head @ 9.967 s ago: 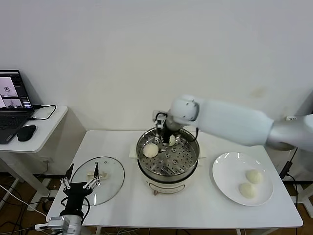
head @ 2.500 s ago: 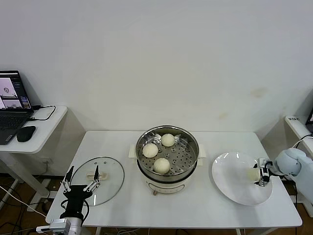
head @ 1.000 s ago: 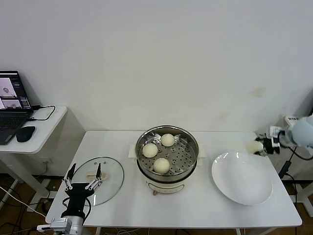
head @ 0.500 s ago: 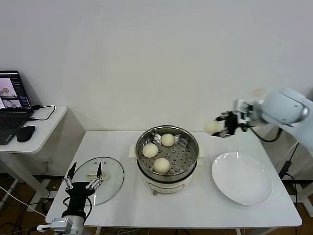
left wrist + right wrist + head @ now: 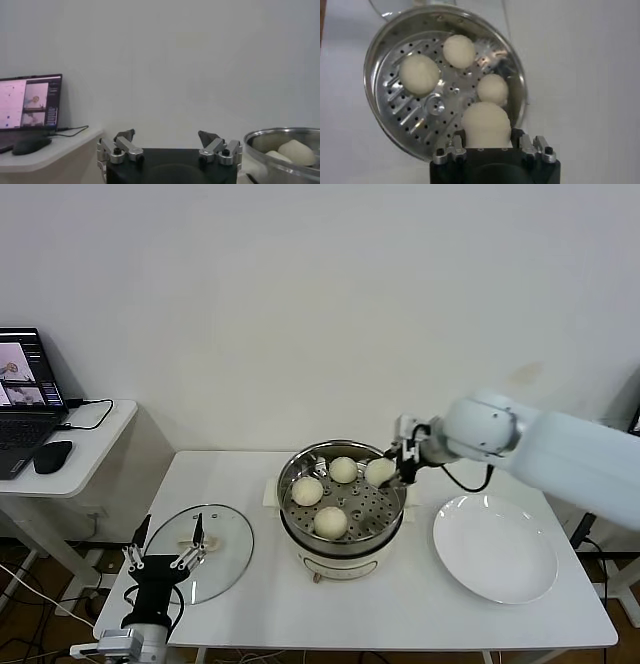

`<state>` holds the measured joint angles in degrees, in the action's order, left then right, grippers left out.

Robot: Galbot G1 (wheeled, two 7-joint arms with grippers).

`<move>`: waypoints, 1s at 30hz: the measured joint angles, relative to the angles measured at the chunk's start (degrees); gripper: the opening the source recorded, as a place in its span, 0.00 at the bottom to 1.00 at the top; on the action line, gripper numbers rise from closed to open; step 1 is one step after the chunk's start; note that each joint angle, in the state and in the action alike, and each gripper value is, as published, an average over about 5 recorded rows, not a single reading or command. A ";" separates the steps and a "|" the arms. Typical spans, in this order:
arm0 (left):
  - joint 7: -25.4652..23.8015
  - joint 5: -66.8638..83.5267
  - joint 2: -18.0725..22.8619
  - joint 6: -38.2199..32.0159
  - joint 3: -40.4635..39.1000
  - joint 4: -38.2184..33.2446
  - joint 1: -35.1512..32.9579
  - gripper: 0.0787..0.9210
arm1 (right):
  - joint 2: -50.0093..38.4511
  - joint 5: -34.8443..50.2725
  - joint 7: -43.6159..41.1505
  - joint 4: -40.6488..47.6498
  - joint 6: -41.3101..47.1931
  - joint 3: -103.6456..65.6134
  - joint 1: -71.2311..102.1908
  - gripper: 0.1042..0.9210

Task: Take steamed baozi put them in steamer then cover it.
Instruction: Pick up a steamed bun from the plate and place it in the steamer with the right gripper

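Right tool (image 5: 397,470) gripping fourth baozi (image 5: 379,471) over steamer (image 5: 343,536) rim, three baozi inside; left tool (image 5: 163,556) spread wide above cover (image 5: 225,536)

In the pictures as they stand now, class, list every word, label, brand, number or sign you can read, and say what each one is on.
Readable text: none.
Laptop screen: shows windows and small images, but any writing is too small to read.
Steamer, its white base, the cover and the white plate: no label or marking visible.
Both arms and each end effector: no lettering visible.
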<state>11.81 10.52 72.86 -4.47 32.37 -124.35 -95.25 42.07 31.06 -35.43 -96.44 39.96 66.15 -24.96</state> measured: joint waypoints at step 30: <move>-0.01 0.15 -0.03 0.02 -0.08 1.19 0.94 0.88 | 2.52 -2.66 -0.53 2.99 1.48 -2.69 3.67 0.88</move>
<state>11.80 10.67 72.83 -4.45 32.29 -123.16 -94.31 44.59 28.40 -35.96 -93.45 41.44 63.47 -21.29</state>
